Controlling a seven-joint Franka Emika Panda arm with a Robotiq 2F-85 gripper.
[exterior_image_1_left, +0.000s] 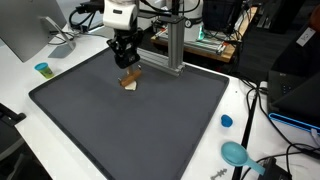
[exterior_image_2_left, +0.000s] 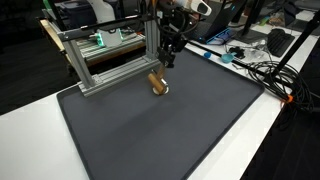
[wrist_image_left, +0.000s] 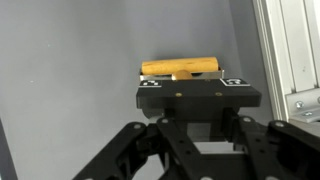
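Observation:
A tan wooden piece (exterior_image_1_left: 130, 80) (exterior_image_2_left: 157, 82) sits low over the far part of the dark grey mat (exterior_image_1_left: 130, 130) (exterior_image_2_left: 160, 135), near the metal frame. My black gripper (exterior_image_1_left: 126, 66) (exterior_image_2_left: 166, 62) comes down onto it from above and is shut on it. In the wrist view the wooden piece (wrist_image_left: 180, 68) shows as a horizontal bar with a short stub that runs down behind a black plate with two white markers (wrist_image_left: 198, 97). That plate hides my gripper's (wrist_image_left: 198, 108) fingertips. Whether the piece rests on the mat or hangs just above it cannot be told.
An aluminium frame (exterior_image_1_left: 175, 45) (exterior_image_2_left: 110, 55) stands on the mat's far edge, right behind the gripper. On the white table are a small blue cup (exterior_image_1_left: 42, 69), a blue cap (exterior_image_1_left: 226, 121), a teal object (exterior_image_1_left: 236, 153) and cables (exterior_image_2_left: 265, 70).

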